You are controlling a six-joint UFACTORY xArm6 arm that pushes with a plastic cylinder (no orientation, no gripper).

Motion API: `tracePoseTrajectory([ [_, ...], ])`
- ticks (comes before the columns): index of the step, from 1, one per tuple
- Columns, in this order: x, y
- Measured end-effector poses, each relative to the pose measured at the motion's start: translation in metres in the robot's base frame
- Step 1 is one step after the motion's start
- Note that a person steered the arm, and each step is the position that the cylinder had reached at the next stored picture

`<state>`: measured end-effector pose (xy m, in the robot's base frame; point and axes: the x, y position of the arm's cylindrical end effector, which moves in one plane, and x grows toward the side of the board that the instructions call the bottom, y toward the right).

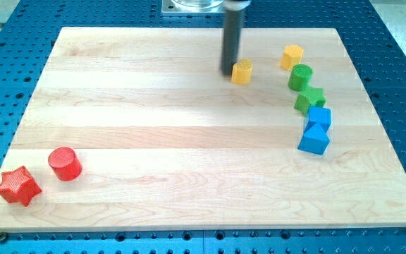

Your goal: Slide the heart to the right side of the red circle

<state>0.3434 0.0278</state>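
Note:
A yellow heart block lies near the view's top, right of centre. My tip stands just left of it, touching or nearly touching its left side. The red circle block lies far away at the view's bottom left. A red star block sits just left of and below the red circle.
A yellow hexagon block lies at the top right. Below it run a green circle block, a green star block, and two blue blocks close together. The wooden board ends on a blue perforated table.

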Motion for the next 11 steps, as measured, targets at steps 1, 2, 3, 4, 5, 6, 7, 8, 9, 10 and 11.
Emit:
tracePoseTrajectory([
  [1,-0.048,0.009],
  [2,-0.057,0.050],
  [3,-0.018,0.071],
  [4,0.046,0.037],
  [5,0.073,-0.030],
  [6,0.032,-0.019],
  [7,0.048,-0.078],
  [8,0.097,-0.095],
  [9,0.127,-0.111],
  [10,0.149,-0.098],
  [11,0.169,-0.079],
])
